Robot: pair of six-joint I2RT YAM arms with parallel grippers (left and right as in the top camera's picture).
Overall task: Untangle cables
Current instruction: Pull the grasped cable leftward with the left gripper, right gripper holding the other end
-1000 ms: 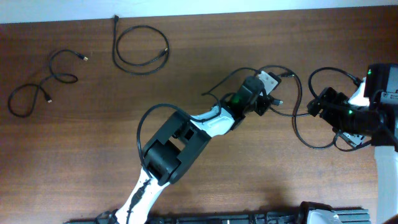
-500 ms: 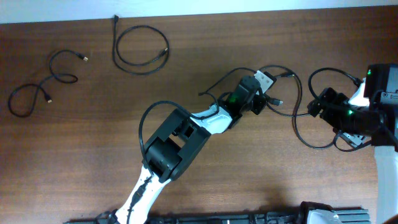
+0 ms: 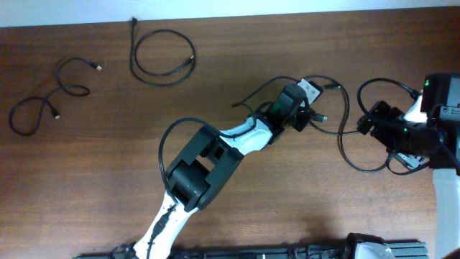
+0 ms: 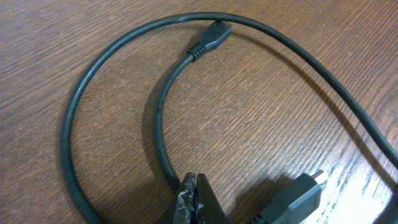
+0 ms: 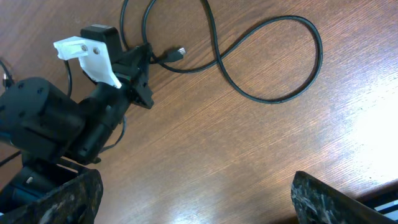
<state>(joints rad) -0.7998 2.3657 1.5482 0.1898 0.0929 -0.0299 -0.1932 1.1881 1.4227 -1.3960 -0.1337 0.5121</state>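
Note:
A tangle of thin black cables (image 3: 343, 115) lies at the centre right, between my two grippers. My left gripper (image 3: 309, 116) sits at the tangle's left side. In the left wrist view its jaws (image 4: 195, 198) are pressed together where one cable (image 4: 160, 106) runs in under the tips. That cable ends in a small plug (image 4: 210, 38), and a larger flat plug (image 4: 297, 194) lies just right of the fingers. My right gripper (image 5: 199, 205) stands wide open over bare wood at the tangle's right side (image 3: 368, 124). A cable loop (image 5: 273, 59) lies beyond it.
Two separate cables lie apart: a round loop (image 3: 162, 57) at the top and a curled one (image 3: 44, 95) at the far left. The left arm (image 3: 208, 155) stretches diagonally from the front edge. The table's back edge (image 3: 230, 16) runs along the top.
The left gripper nudged slightly left, then back up and right, and the cable strand to its left shifted with it. The right arm stayed still and open.

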